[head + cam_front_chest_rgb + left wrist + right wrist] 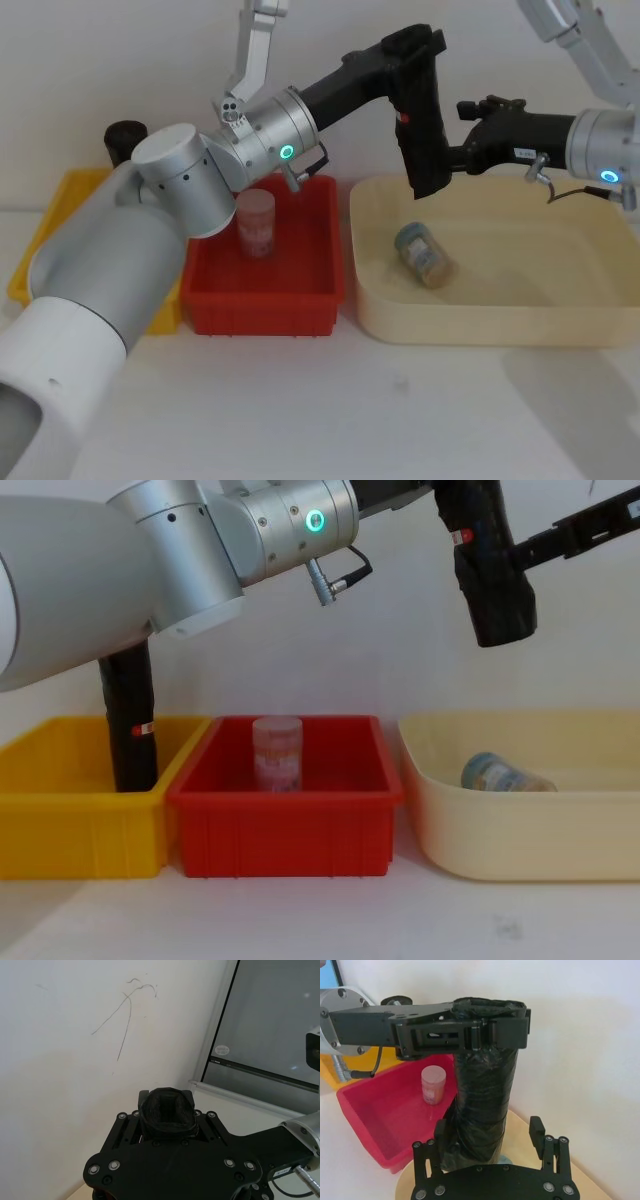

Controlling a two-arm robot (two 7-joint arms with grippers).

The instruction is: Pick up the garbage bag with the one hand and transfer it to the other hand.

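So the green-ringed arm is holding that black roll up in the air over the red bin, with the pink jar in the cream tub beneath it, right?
Not quite. The pink jar stands in the red bin, as the head view shows; the cream tub holds a blue-lidded jar lying on its side. The left gripper does hold the garbage bag aloft, though it hangs over the cream tub's edge, with the right gripper at its lower part.

The garbage bag (482,1095) is wrinkled, faintly glossy black plastic film. The red bin (310,260) is smooth plastic; the left arm's shell (180,185) is brushed matt metal.
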